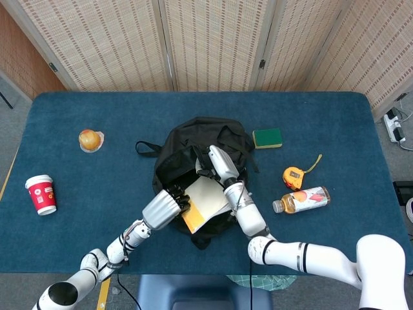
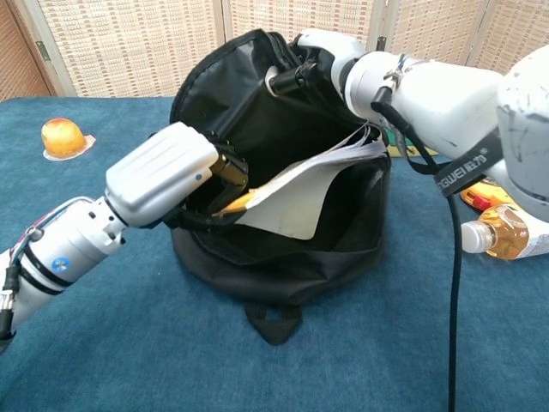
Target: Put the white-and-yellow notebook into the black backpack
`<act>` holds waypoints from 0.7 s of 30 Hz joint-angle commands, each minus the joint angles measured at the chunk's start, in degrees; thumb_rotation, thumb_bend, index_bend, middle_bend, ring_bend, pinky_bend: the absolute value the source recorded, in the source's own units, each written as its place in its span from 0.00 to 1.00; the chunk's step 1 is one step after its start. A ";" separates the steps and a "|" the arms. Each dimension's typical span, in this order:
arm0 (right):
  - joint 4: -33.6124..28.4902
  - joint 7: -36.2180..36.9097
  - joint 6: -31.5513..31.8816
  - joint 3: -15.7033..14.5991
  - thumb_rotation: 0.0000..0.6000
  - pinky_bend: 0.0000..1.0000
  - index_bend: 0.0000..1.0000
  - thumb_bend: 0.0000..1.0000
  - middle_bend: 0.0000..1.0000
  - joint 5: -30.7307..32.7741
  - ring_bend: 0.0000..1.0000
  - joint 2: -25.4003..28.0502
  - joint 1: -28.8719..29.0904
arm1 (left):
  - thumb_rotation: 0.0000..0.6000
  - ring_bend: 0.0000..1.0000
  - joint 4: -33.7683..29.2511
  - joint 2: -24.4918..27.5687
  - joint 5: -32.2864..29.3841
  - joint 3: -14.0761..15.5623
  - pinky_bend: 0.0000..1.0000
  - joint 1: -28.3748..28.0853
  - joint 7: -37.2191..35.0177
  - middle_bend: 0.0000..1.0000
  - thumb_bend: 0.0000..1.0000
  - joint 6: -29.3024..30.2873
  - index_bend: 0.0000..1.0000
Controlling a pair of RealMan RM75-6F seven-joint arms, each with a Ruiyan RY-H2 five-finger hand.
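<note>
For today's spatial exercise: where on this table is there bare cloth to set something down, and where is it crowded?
Free: the far strip behind the black backpack, and between the orange and paper cup. Crowded: right of the backpack, where sponge, tape measure and bottle cluster.

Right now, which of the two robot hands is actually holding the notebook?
The left robot hand grips the white-and-yellow notebook at its yellow corner. The right robot hand only holds the black backpack open by its upper rim.

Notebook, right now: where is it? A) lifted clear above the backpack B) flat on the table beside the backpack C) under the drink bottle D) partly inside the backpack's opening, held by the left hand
D: the notebook sits partly inside the open mouth of the backpack, with the left hand holding its yellow edge.
</note>
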 commanded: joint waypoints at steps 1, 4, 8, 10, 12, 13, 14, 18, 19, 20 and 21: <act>-0.74 0.43 0.11 -0.44 1.00 0.19 0.73 0.79 0.38 -0.17 0.27 0.49 -0.28 | 1.00 0.56 0.45 -0.04 -2.01 -1.93 0.51 -0.85 0.38 0.69 0.47 0.84 0.74; -1.17 0.83 0.22 -0.69 1.00 0.19 0.73 0.79 0.38 -0.12 0.27 0.79 -0.34 | 1.00 0.56 0.96 0.54 -2.93 -2.65 0.51 -1.95 1.55 0.69 0.47 1.10 0.74; -1.50 1.43 0.09 -0.61 1.00 0.19 0.73 0.79 0.38 0.31 0.27 0.94 -0.12 | 1.00 0.56 0.68 0.94 -2.44 -1.60 0.50 -2.76 4.08 0.69 0.47 1.01 0.74; -1.65 1.57 0.05 -0.68 1.00 0.19 0.73 0.79 0.38 0.45 0.27 1.03 0.02 | 1.00 0.56 0.35 1.10 -1.57 -0.05 0.50 -2.90 6.23 0.69 0.47 -0.46 0.74; -1.76 1.64 0.03 -0.82 1.00 0.19 0.73 0.79 0.38 0.53 0.27 1.10 0.12 | 1.00 0.56 -0.48 1.12 -1.02 1.12 0.50 -2.92 7.54 0.69 0.47 -1.81 0.74; -1.85 1.71 0.02 -0.88 1.00 0.19 0.73 0.79 0.38 0.60 0.27 1.16 0.14 | 1.00 0.56 -0.94 1.06 -0.83 1.58 0.50 -2.88 8.02 0.69 0.47 -2.28 0.74; -1.97 1.77 0.04 -0.97 1.00 0.19 0.73 0.79 0.38 0.69 0.27 1.24 0.15 | 1.00 0.56 -1.46 0.92 -0.65 2.04 0.50 -2.84 8.60 0.69 0.47 -2.70 0.74; -2.42 2.09 -0.02 -1.19 1.00 0.19 0.72 0.79 0.38 1.03 0.27 1.48 0.18 | 1.00 0.56 -2.36 0.40 -0.56 2.81 0.50 -3.25 10.74 0.69 0.47 -4.57 0.74; -2.56 2.25 -0.11 -1.21 1.00 0.19 0.72 0.79 0.38 1.17 0.27 1.56 0.20 | 1.00 0.56 -2.48 0.31 -0.61 2.82 0.50 -3.64 11.16 0.69 0.47 -5.10 0.74; -2.67 2.34 -0.11 -1.25 1.00 0.19 0.72 0.79 0.38 1.21 0.27 1.60 0.21 | 1.00 0.56 -2.43 0.23 -0.73 2.77 0.50 -3.94 11.54 0.69 0.47 -5.64 0.74; -2.78 2.39 -0.09 -1.30 1.00 0.19 0.73 0.79 0.38 1.22 0.27 1.64 0.23 | 1.00 0.56 -2.33 0.16 -0.91 2.69 0.50 -4.23 12.02 0.69 0.47 -6.36 0.74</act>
